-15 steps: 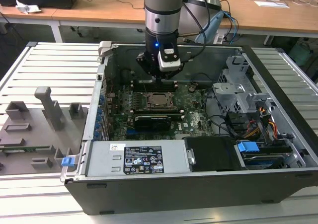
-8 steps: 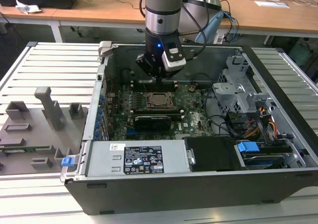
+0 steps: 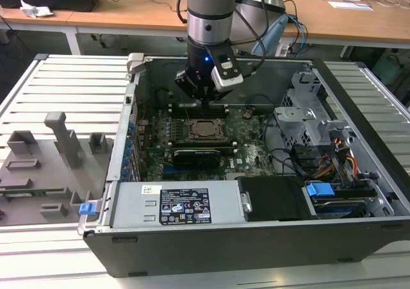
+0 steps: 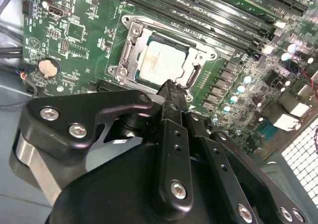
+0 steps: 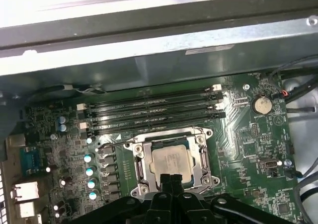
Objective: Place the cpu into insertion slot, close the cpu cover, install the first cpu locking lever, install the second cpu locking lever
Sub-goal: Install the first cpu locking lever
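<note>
Over the open computer case [image 3: 256,244] in the exterior view, the gripper [image 3: 204,100] hangs just above the motherboard [image 3: 246,141], with the cpu [image 3: 205,129] close beneath it.

In the second wrist view the fingers [image 4: 171,114] are pressed together (tip against tip) and hold nothing. Their ends are just beside the cpu [image 4: 161,62], which sits flat in the insertion slot [image 4: 171,39] with the cpu cover [image 4: 130,47] lying down around it.

In the first wrist view the closed fingers [image 5: 166,183] meet at one edge of the cpu [image 5: 171,160]. The cpu cover [image 5: 140,165] frames the chip, and the long memory slots [image 5: 154,112] run near it.
</note>
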### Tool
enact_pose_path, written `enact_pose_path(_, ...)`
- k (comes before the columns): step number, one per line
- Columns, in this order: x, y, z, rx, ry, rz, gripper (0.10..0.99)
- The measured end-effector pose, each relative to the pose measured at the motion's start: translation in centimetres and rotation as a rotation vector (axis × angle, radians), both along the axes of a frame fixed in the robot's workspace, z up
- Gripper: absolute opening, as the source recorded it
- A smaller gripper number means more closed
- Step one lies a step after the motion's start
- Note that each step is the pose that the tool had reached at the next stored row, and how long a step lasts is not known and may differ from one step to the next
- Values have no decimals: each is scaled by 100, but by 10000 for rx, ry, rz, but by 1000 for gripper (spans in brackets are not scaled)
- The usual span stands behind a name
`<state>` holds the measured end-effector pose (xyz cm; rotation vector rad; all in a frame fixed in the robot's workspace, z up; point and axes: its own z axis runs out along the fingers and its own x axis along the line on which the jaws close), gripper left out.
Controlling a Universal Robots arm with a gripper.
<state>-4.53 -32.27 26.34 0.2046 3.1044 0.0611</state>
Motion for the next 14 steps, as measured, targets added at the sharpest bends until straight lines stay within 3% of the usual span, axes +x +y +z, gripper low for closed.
enact_pose_path(5,-8,-1,-4,1,-13,759,106)
enact_pose_path(8,-58,0,-10,1,-13,1064,106)
enact_pose_path(14,-361,0,-15,4,-62,1094,106)
